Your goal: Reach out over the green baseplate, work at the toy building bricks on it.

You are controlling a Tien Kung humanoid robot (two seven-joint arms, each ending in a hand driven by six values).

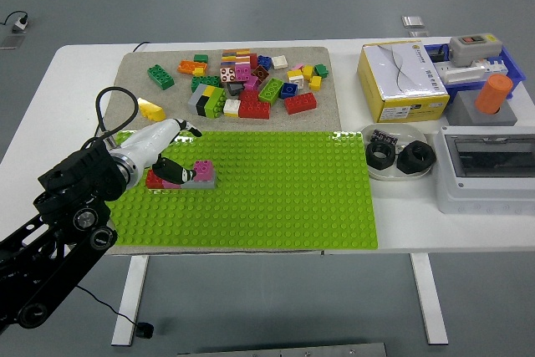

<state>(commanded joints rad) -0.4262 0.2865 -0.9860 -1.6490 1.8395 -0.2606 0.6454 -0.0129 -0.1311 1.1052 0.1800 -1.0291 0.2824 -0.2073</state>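
The green baseplate (284,194) lies at the table's front middle. On its left part a pink brick (203,168) sits on a grey brick (206,181), with a red brick (155,181) to their left. My left hand (179,155), white with black fingertips, hovers over the plate's left edge, just left of these bricks. Its fingers are spread and hold nothing; the thumb tip (179,175) is close to the pink and grey bricks. The right arm is out of view.
A pile of loose bricks (247,81) lies on the beige mat (134,64) behind the plate, with a yellow brick (151,110) near my hand. At the right stand a yellow box (401,81), a dish of black rings (398,159) and a grey-white box (489,169).
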